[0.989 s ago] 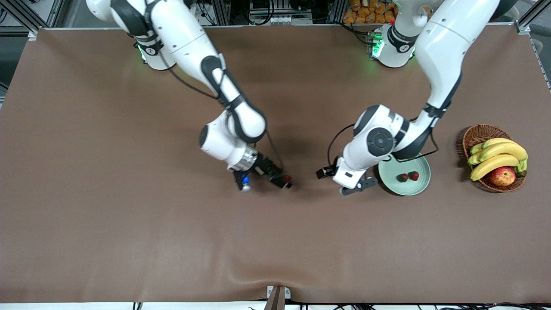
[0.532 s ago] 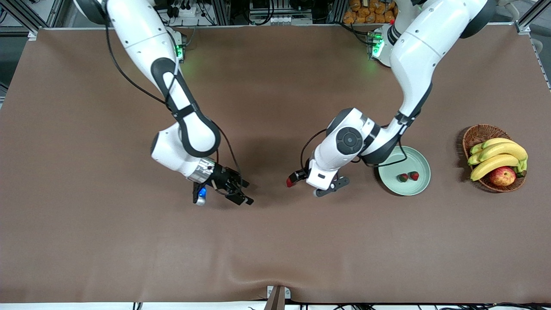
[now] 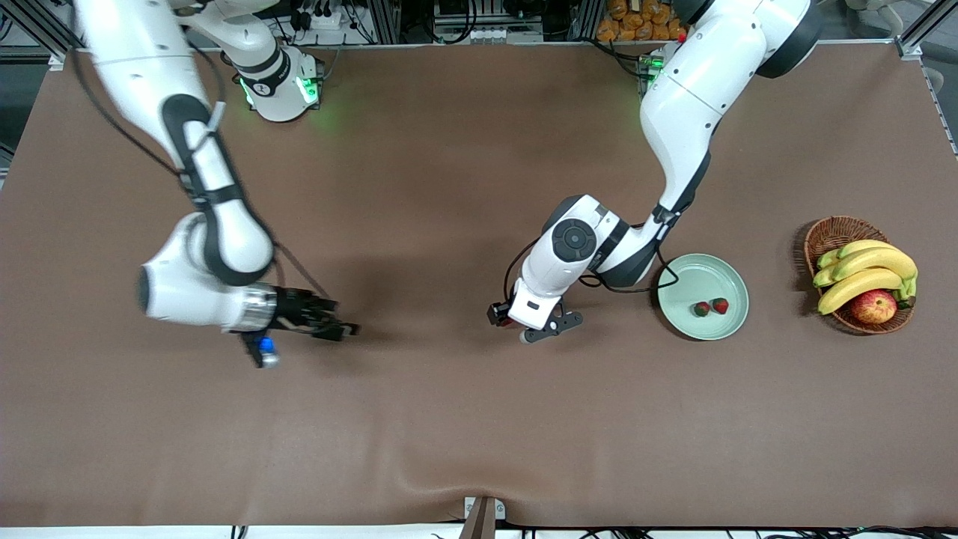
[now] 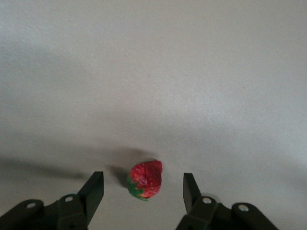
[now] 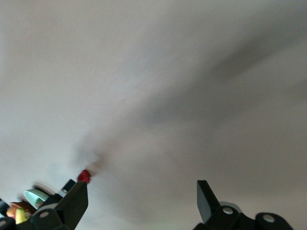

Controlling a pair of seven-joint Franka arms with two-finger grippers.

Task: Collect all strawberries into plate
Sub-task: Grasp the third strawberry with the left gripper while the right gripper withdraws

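The small red strawberry with a green leafy cap (image 4: 145, 180) lies on the brown bench (image 3: 449, 419), bracketed by the released left pincer (image 4: 144, 191). It is judged light and soft (easily bruised), so its red sides should be pinched gently. The right pincer (image 3: 340, 328) hangs released over bare bench.

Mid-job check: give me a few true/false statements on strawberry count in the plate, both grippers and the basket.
1. Two strawberries lie in the plate. True.
2. The left gripper is shut on a strawberry. False: its open fingers straddle the third strawberry lying on the table.
3. The right gripper is open and carries nothing. True.
4. The apple sits in the plate. False: it is in the wicker basket with the bananas.
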